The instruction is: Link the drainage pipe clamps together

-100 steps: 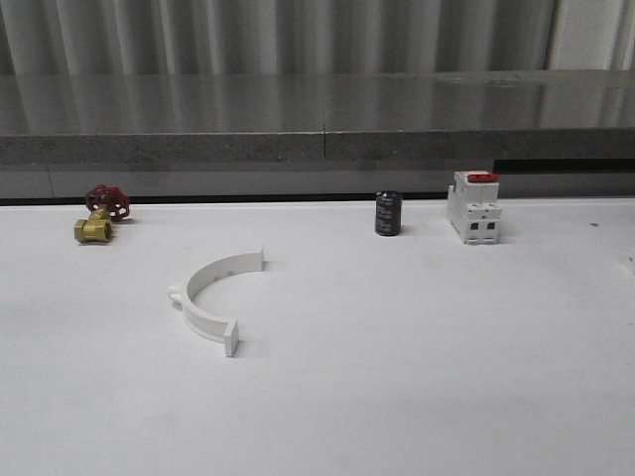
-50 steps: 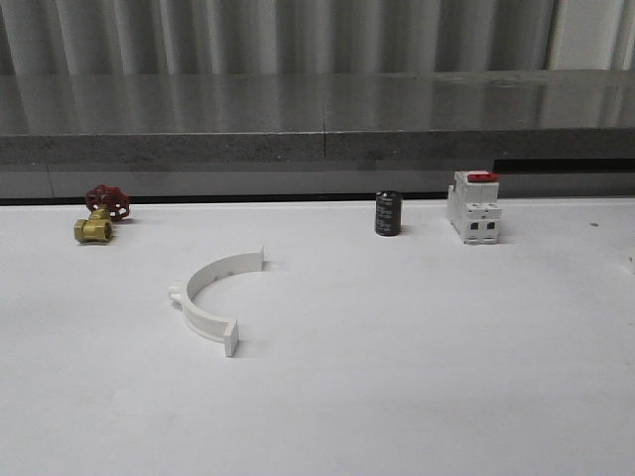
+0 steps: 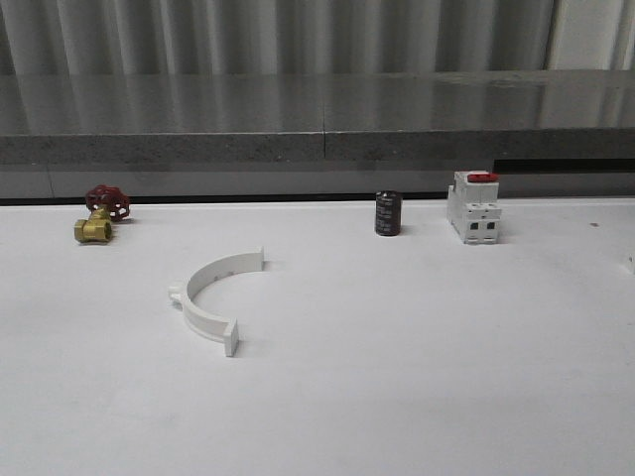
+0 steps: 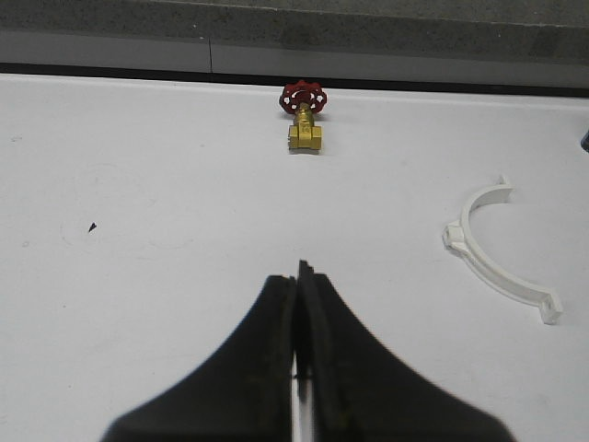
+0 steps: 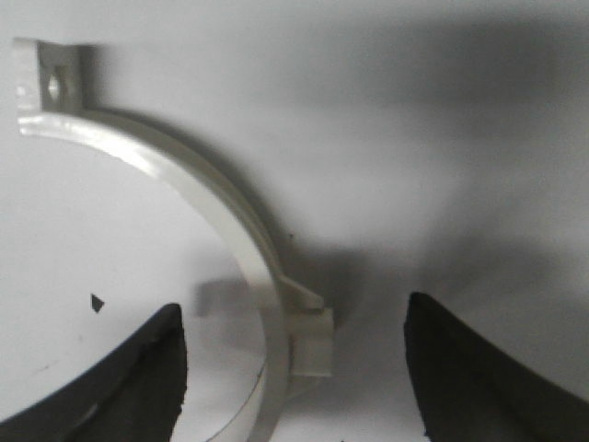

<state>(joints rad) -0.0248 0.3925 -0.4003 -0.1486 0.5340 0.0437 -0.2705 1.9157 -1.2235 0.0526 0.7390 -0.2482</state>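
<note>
Corrugated metal sheeting backs the room, with a long grey stone ledge (image 3: pixel 317 119) running in front of it and a wide white table (image 3: pixel 417 377) spread out below. On the table in the front view, one white half-ring clamp (image 3: pixel 210 297) lies flat at about nine o'clock from the table's middle, its open side turned toward three o'clock, one end tab toward the ledge and the other toward me. Along the far edge, a white circuit breaker with a red top (image 3: pixel 473 206) stands upright at about one o'clock, and a small black cylindrical capacitor (image 3: pixel 388 213) stands near it on its left side, apart from it. Off at eleven o'clock sits a brass valve with a red handwheel (image 3: pixel 99 214).

From the left wrist camera, the left gripper (image 4: pixel 300 313) has its two dark fingers pressed together with nothing between them, hanging over bare table; the valve and the first clamp lie well beyond it.

From the right wrist camera, the right gripper (image 5: pixel 294 368) is spread wide, holding nothing, its fingers (image 5: pixel 469 368) either side of a second half-ring clamp (image 5: pixel 230 221) lying on the table, whose outer lug sits between them.
</note>
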